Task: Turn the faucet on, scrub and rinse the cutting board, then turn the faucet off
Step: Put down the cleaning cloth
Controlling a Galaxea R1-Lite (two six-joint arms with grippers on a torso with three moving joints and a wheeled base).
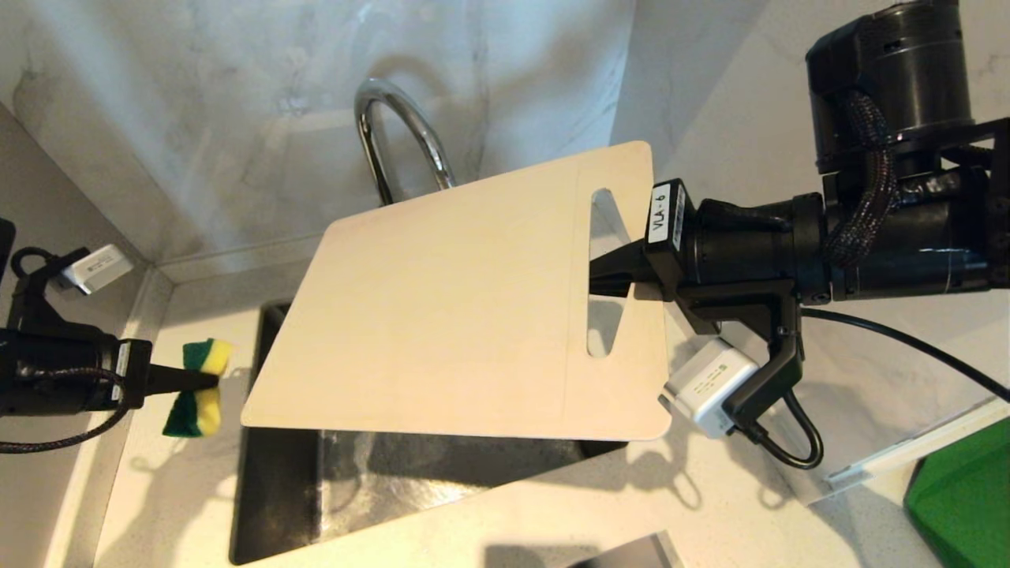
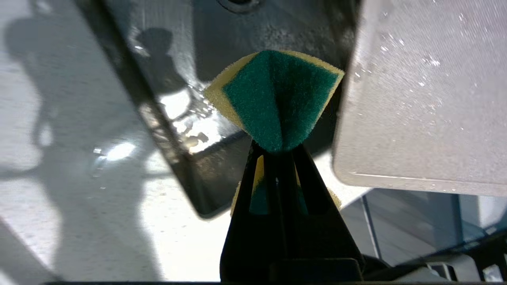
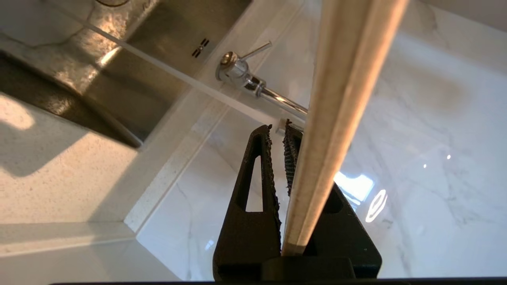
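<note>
The cream-white cutting board (image 1: pixel 442 315) hangs tilted over the sink (image 1: pixel 276 489). My right gripper (image 1: pixel 611 272) is shut on its slotted handle end, and the fingers show through the slot. In the right wrist view the board's edge (image 3: pixel 340 99) runs between the right gripper (image 3: pixel 279 130) fingers. The chrome faucet (image 1: pixel 394 118) arches behind the board, which hides its spout end. Its base and small lever (image 3: pixel 237 73) stand on the sink's back ledge. My left gripper (image 1: pixel 209 380), left of the board, is shut on a green-and-yellow sponge (image 1: pixel 207 355), pinching it at the middle (image 2: pixel 277 95). The sponge is clear of the board (image 2: pixel 427 99).
The steel sink basin (image 2: pixel 222 23) is wet and has a pale stone counter (image 1: pixel 158 473) around it. A marble wall rises behind it. A green object (image 1: pixel 963 505) and a white strip (image 1: pixel 907 450) lie at the right on the counter. Water drops dot the board's upper face.
</note>
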